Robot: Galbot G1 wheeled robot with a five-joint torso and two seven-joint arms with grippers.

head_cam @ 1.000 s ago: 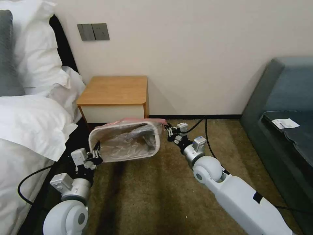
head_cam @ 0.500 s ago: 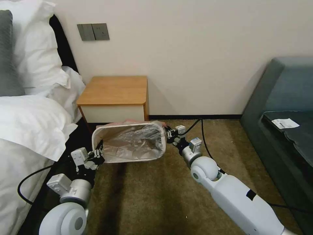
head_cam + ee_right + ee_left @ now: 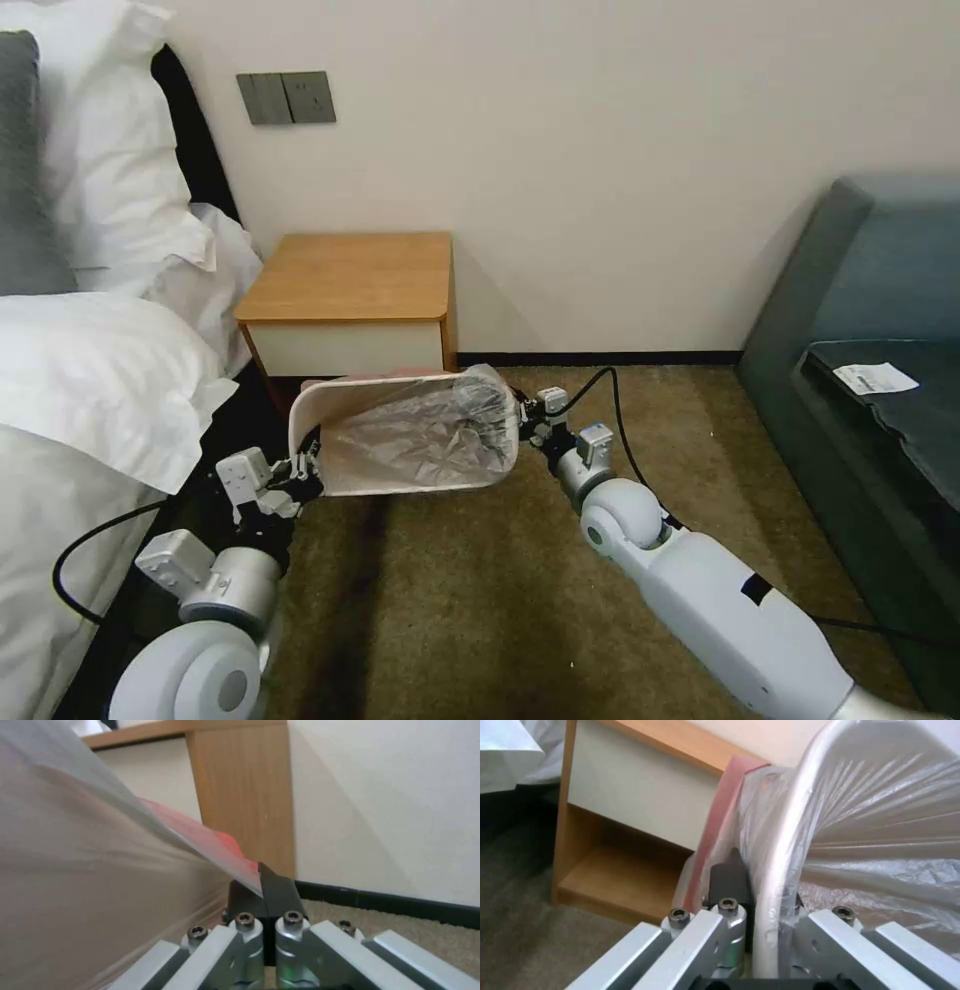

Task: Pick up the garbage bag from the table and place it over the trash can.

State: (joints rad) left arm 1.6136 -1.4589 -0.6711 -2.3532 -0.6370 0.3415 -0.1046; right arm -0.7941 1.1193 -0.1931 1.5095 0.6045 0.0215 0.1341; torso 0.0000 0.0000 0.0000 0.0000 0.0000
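Both arms reaching low toward the trash can, left claw pinching its rim through the garbage bag, right claw clamping the bag's pink edge, can tilted before the worktop

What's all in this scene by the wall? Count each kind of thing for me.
Grippers: 2, left gripper and right gripper, each shut on the garbage bag
Garbage bags: 1
Trash cans: 1, the trash can
Tables: 1, the table
Sofas: 1, the sofa
Total: 6
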